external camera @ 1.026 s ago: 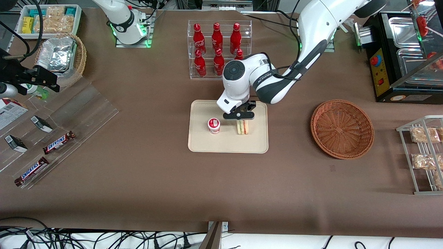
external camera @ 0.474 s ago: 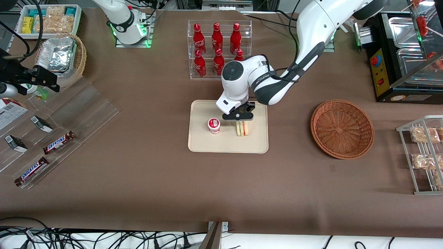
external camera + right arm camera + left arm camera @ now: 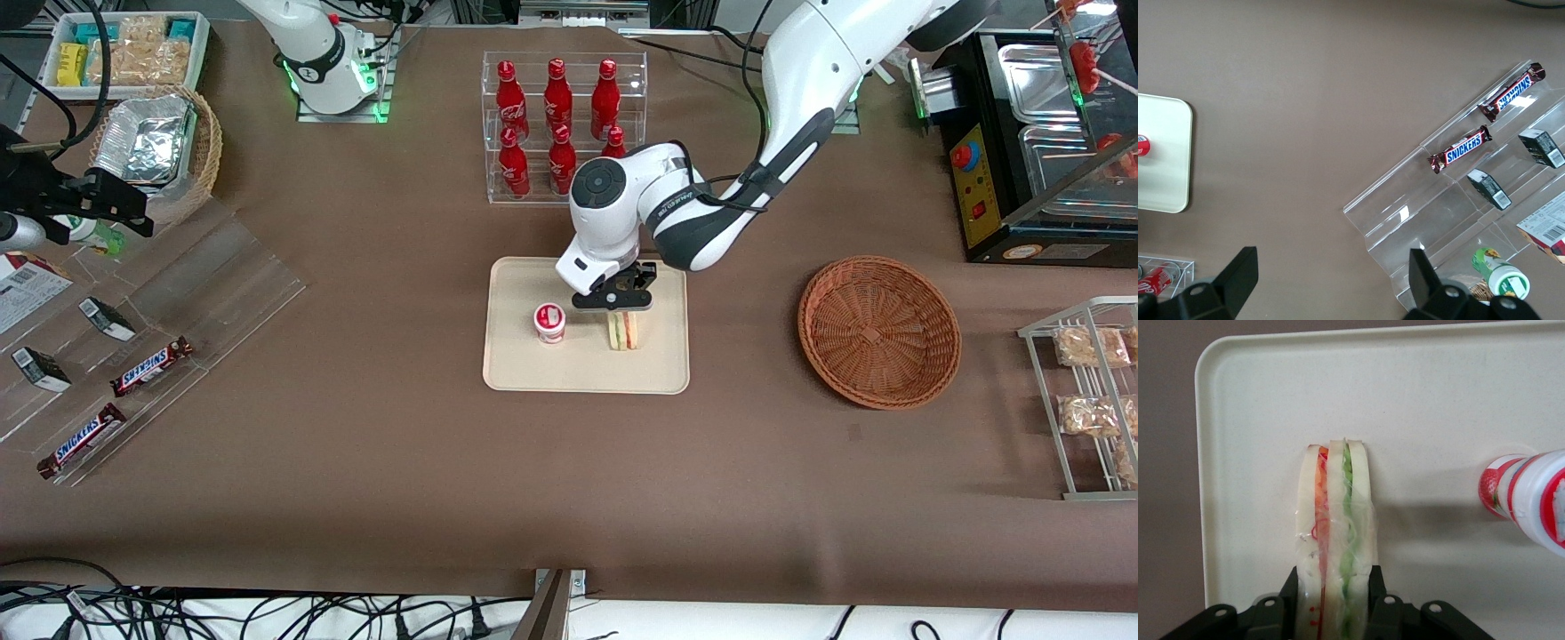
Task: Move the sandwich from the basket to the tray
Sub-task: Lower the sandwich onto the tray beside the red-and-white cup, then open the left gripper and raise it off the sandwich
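Note:
The sandwich stands on edge on the cream tray, showing its green and red filling layers. My left gripper hangs just above the tray, shut on the sandwich, its black fingers pressed against both bread faces. In the wrist view the gripper holds the wedge over the tray floor near a rounded corner. The reddish-brown wicker basket sits empty toward the working arm's end of the table.
A small red-and-white yogurt cup stands on the tray beside the sandwich. A clear rack of red cola bottles is farther from the camera than the tray. A wire rack with snack packets stands past the basket.
The gripper and sandwich shifted a few pixels downward a second ago and have stayed almost still since.

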